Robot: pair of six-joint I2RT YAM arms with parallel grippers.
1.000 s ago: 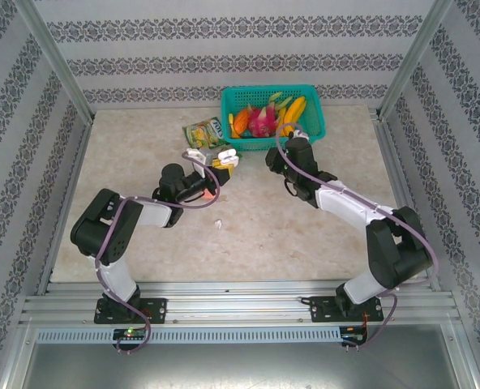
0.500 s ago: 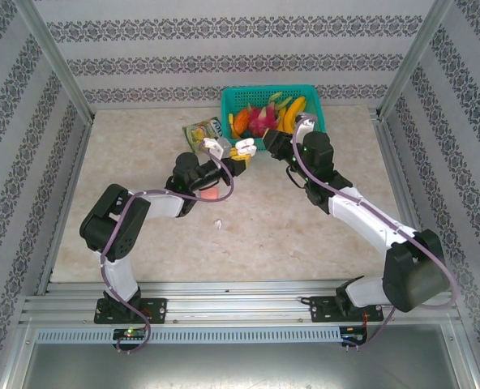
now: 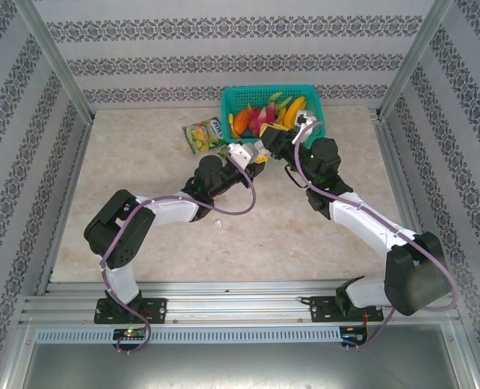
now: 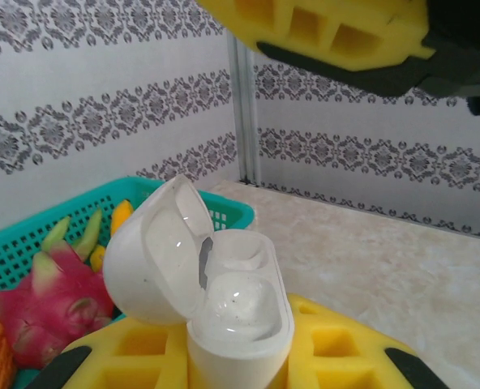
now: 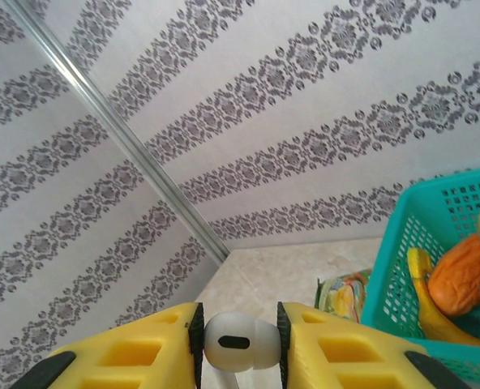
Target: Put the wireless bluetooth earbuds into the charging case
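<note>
- We are seeing the left gripper [image 4: 236, 361] clamping its nearly closed jaws on the white case [image 4: 224, 284], which is standing upright with its lid open.
- The right gripper [image 5: 240, 356] is pinching a white earbud [image 5: 240, 340] between partly closed jaws, near the case.
- A teal basket [image 3: 315, 130] is sitting behind them.
</note>
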